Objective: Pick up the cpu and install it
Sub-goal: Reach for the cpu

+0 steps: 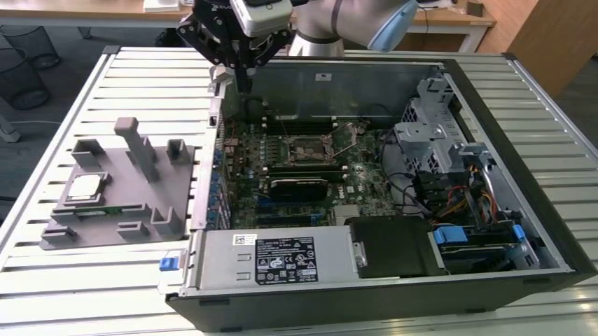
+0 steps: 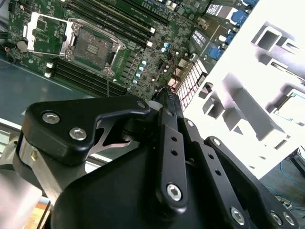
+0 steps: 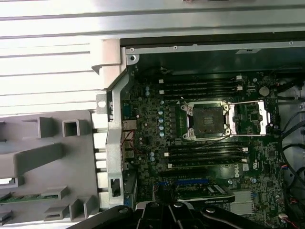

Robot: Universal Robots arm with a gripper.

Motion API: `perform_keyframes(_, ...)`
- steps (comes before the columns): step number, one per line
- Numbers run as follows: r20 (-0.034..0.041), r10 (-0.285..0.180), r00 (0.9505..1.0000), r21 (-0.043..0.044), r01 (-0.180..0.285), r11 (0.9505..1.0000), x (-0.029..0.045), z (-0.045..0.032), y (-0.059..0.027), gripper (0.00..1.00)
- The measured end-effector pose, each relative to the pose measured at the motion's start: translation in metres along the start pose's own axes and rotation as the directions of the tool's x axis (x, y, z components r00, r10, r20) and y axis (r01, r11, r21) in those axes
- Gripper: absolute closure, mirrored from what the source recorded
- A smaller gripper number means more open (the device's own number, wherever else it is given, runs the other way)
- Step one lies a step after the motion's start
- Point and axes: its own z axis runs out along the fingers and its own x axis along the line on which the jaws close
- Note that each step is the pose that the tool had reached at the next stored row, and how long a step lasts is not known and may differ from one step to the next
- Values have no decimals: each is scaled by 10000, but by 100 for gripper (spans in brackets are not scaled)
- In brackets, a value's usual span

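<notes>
The cpu [image 1: 86, 187], a small silver square chip with a pale rim, lies flat in a recess of the grey holder [image 1: 126, 192] on the exterior view's left, outside the computer case. In the second wrist view the cpu [image 2: 290, 106] shows at the holder's far side. My gripper [image 1: 245, 85] hangs above the case's back left corner, fingers pointing down, shut and holding nothing; its black linkage [image 2: 167, 98] fills the foreground. The motherboard socket [image 1: 309, 148] [image 2: 97, 45] [image 3: 207, 119] stands open with its metal frame swung back.
A green memory stick [image 1: 105, 209] lies in the holder near the cpu. The open case [image 1: 486, 175] holds cables, drive cages and a power supply [image 1: 280, 255]. The case's metal wall [image 3: 114, 143] separates the holder from the motherboard. The table [image 1: 56, 280] is slatted.
</notes>
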Motion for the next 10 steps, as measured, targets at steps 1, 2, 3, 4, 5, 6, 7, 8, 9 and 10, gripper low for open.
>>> perform_keyframes(1,0,0,10000,0,0,10000,7,0,0,89)
perform_keyframes(2,0,0,10000,0,0,10000,14,0,-1,89)
perform_keyframes(3,0,0,10000,0,0,10000,20,-1,-2,89)
perform_keyframes(4,0,0,10000,0,0,10000,27,-1,-2,89)
perform_keyframes(5,0,1,10000,0,-1,10000,34,-1,-3,89)
perform_keyframes(6,0,1,10000,0,-1,10000,40,-1,-3,89)
perform_keyframes(7,0,0,10000,1,0,10000,46,-1,-3,89)
perform_keyframes(8,0,0,10000,0,0,10000,53,-1,-4,89)
perform_keyframes(9,0,0,10000,0,0,10000,59,-1,-4,89)
perform_keyframes(10,0,0,10000,0,0,10000,65,-2,-5,89)
